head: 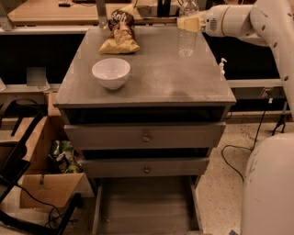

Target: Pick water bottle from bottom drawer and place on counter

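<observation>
The water bottle (187, 40), clear with a ribbed body, is held upright just above the back right of the grey counter (151, 78). My gripper (189, 24) reaches in from the right at the bottle's shoulder. Its pale fingers (183, 24) are closed around the bottle, with the bottle's top showing above them. The bottom drawer (146, 209) is pulled open below the cabinet, and its grey tray shows nothing inside.
A white bowl (111, 72) sits front left on the counter, a chip bag (120, 33) at the back. Two knobbed drawer fronts (146, 137) are shut. A cardboard box (50, 188) stands left, cables (229, 160) and my base (268, 183) right. A wooden tabletop (55, 11) lies behind.
</observation>
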`<state>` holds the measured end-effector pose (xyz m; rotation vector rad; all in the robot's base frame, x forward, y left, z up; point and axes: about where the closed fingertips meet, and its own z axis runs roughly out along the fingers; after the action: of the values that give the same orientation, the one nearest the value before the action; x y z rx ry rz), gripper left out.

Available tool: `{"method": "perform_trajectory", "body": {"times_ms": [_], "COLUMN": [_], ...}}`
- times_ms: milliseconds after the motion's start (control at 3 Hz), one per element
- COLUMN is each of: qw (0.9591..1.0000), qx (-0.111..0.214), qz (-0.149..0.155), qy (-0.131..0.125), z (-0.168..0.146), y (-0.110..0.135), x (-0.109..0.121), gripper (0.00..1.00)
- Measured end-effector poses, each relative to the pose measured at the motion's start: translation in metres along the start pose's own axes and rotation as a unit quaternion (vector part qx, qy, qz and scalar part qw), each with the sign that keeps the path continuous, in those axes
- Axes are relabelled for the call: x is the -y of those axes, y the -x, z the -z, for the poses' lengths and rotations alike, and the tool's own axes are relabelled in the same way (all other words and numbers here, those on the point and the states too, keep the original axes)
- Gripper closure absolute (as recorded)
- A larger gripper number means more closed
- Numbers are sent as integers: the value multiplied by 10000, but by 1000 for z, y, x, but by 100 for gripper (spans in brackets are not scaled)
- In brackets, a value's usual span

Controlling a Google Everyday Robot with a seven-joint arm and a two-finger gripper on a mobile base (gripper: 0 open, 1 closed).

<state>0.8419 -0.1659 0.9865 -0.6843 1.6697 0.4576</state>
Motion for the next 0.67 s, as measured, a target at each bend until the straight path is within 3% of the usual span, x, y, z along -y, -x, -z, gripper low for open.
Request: {"method": "perform_trajectory", "body": {"times_ms": [333,667], "qw": [9994,9986], "qx": [118,185], "qz": [-315,-498], "qy": [27,69], "z": [-13,-19], "y": [-41,-64], "x": [9,10], "gripper": [100,100]}}
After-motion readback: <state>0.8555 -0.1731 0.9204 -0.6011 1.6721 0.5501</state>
